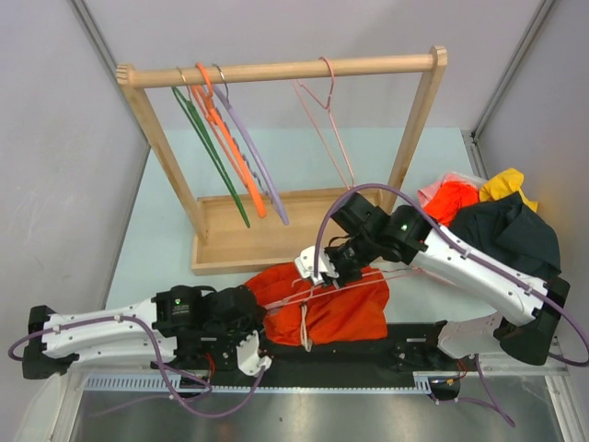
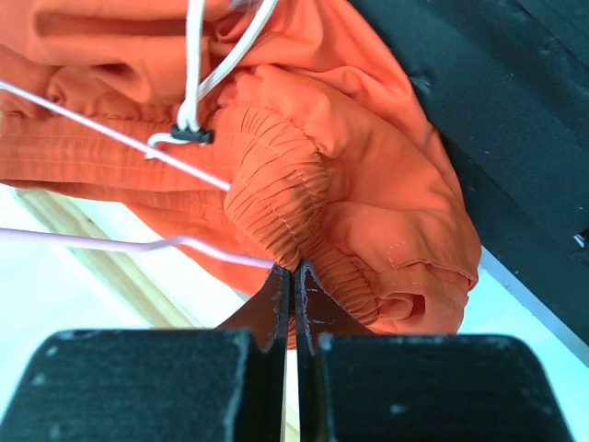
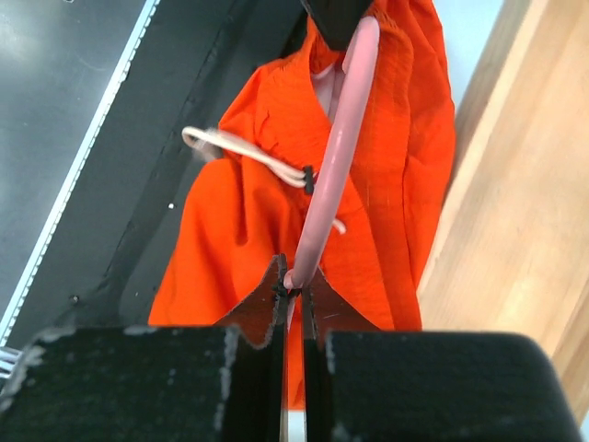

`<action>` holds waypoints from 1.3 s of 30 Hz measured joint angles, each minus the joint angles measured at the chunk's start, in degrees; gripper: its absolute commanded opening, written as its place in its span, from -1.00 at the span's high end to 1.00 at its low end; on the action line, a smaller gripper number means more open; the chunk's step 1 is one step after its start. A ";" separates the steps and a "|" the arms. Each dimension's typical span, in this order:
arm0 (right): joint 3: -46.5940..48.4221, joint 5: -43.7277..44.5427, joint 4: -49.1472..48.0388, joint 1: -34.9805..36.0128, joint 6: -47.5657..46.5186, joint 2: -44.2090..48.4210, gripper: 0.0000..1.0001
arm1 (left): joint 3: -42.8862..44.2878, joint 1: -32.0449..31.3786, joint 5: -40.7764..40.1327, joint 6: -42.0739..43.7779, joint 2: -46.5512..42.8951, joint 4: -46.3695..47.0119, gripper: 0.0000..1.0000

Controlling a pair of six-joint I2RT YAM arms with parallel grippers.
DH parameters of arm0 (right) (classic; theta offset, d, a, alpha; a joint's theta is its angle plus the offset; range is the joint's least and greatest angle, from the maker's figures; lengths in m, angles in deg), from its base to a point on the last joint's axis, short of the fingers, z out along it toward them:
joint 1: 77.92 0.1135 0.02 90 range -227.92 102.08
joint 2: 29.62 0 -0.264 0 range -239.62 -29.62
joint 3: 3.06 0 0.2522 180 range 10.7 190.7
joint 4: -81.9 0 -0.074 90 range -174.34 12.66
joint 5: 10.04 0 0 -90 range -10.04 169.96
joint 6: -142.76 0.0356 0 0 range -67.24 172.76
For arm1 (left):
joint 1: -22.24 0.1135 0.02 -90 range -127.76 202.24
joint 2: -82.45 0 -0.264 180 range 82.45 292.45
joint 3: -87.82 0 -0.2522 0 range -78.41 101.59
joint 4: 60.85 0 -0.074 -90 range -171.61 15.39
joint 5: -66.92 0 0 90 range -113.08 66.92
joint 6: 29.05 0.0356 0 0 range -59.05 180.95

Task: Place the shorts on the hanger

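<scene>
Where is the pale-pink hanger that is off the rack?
Top view, centre of the table: the hanger lies across the orange shorts, just in front of the wooden rack's tray, pinched by the right gripper.

My left arm (image 1: 101, 333) lay low across the bottom left of the overhead view, stretched rightward toward the centre. My left gripper (image 2: 293, 276) was pinched closed, its tips pressed together on a fold of the shorts (image 2: 276, 193). My right arm (image 1: 479, 267) rose from the lower right and reached leftward to mid-frame. My right gripper (image 3: 293, 281) was clamped on the hanger (image 3: 336, 157), jaws nearly touching.
</scene>
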 measured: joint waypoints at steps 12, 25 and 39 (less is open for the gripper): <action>-0.79 -2.99 -10.14 2.80 3.15 -3.41 1.00 | 2.29 -0.35 -0.90 -4.26 -0.81 -0.22 -0.07; -5.97 -6.43 -19.52 0.74 6.69 -3.41 1.00 | 11.19 6.95 2.75 -17.92 -12.48 -15.41 -0.40; -7.37 -7.34 -24.09 -0.68 10.25 -3.45 1.00 | 15.61 29.73 14.71 -25.09 4.55 -22.12 -0.42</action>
